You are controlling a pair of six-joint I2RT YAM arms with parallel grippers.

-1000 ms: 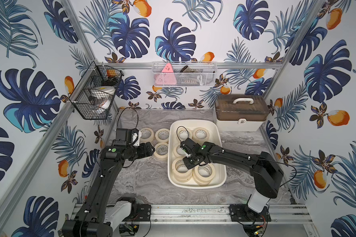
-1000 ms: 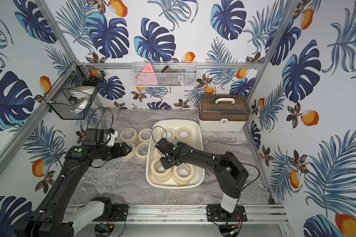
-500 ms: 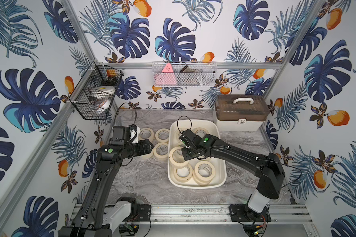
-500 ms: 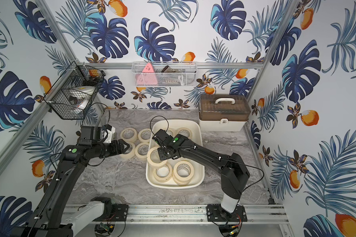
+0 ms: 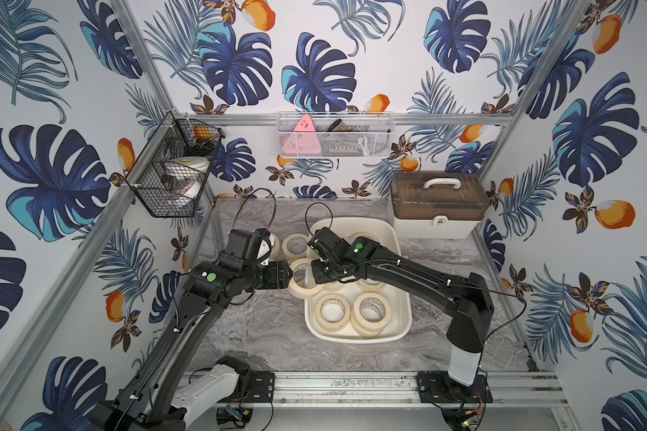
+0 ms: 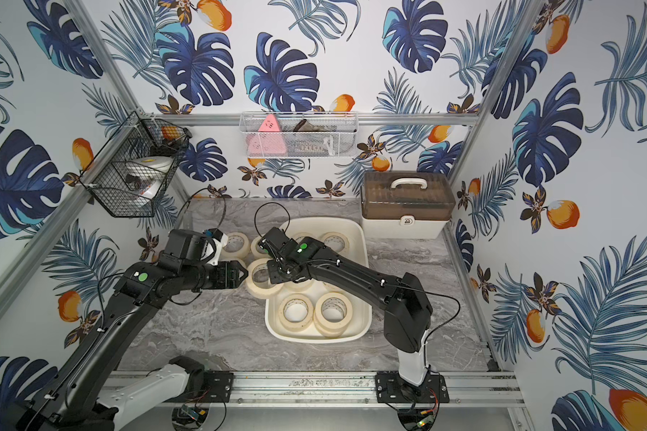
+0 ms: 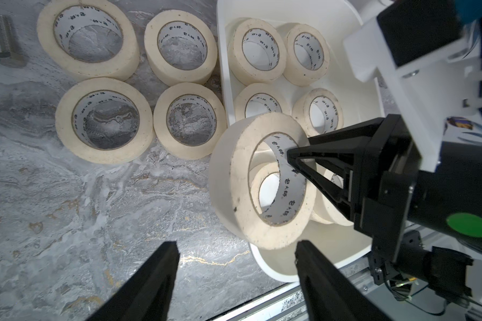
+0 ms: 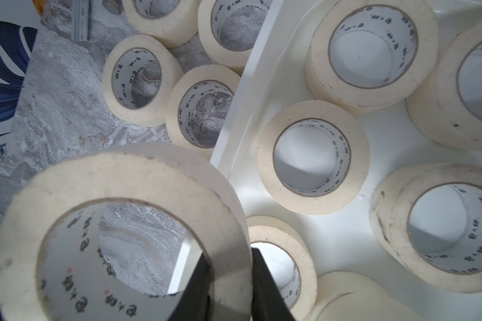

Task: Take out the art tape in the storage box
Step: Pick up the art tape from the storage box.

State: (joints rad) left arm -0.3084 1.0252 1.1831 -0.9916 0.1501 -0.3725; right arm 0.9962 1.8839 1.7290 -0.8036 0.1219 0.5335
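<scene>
Four rolls (image 7: 103, 119) lie out beside the box (image 7: 221, 69), a fifth roll (image 7: 242, 180) hangs over its rim pinched by the right gripper (image 8: 228, 253) — left gripper (image 7: 235, 244) gaping, empty — and at least six wait inside.

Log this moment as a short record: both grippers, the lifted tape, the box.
right gripper: shut, fingers pinching the held roll's wall
held roll: art tape, lifted over the storage box rim
left gripper: open, empty, close to the held roll
table: four table rolls beside the box
box: several boxed rolls inside
</scene>
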